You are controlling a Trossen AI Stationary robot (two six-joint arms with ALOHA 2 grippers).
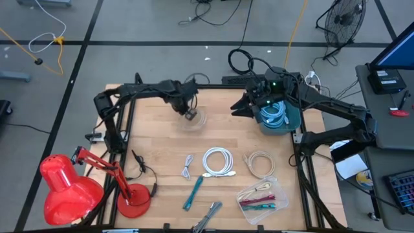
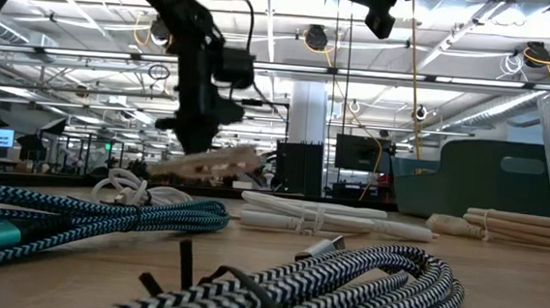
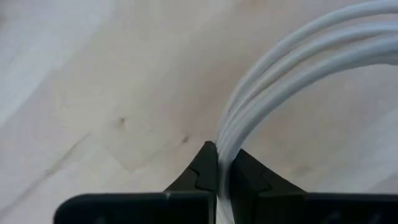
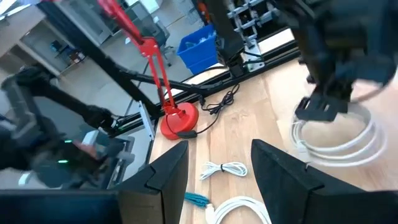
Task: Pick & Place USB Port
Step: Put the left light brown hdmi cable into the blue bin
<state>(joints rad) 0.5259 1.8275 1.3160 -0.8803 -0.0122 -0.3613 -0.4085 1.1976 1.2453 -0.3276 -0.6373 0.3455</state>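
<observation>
My left pincer is clamped tight on a coiled white cable; the high view shows that coil at the wooden surface's far middle. My right pincer hangs open-fingered, empty, left of the teal bin.

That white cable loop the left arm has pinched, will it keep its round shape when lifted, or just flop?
The white cable coil would probably sag somewhat: the left gripper pinches only a few strands at one edge, so the rest hangs unsupported. It looks thin and loosely wound, so likely light. Its smooth-looking jacket might slip between the fingers, though they are shut tightly on it.
</observation>
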